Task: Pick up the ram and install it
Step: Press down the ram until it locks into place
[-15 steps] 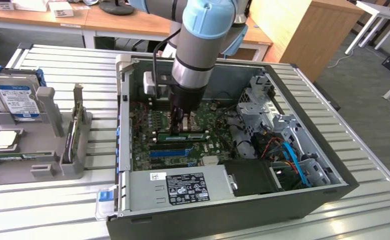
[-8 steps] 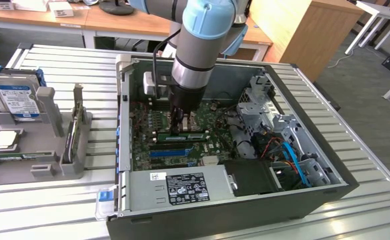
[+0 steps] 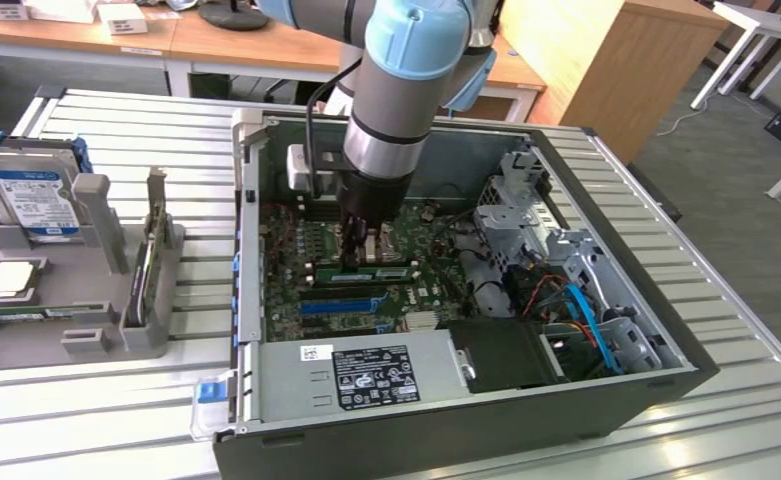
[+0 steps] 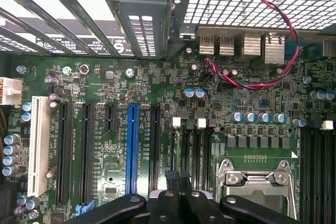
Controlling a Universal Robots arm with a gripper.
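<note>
In the exterior view my gripper (image 3: 354, 258) reaches straight down into the open computer case (image 3: 404, 440), with its fingers pressed together. Their tips rest on or just above the ram (image 3: 379, 271), a long green stick lying across the motherboard (image 3: 283, 290) in line with the memory slots. In the wrist view the gripper (image 4: 178, 176) is shut, its black tips meeting over the narrow memory slots with white latches (image 4: 176, 123). Nothing is clamped between the fingers. Whether the tips touch the ram cannot be told.
A blue expansion slot (image 4: 132, 148) runs beside the memory slots, and the metal CPU socket (image 4: 254, 182) lies on their other side. Red and black wires (image 4: 262, 82) loop over the board. The power supply (image 3: 363, 375) and drive cage (image 3: 524, 215) crowd the case. A grey fixture holding a hard drive (image 3: 30, 195) stands at the exterior view's left.
</note>
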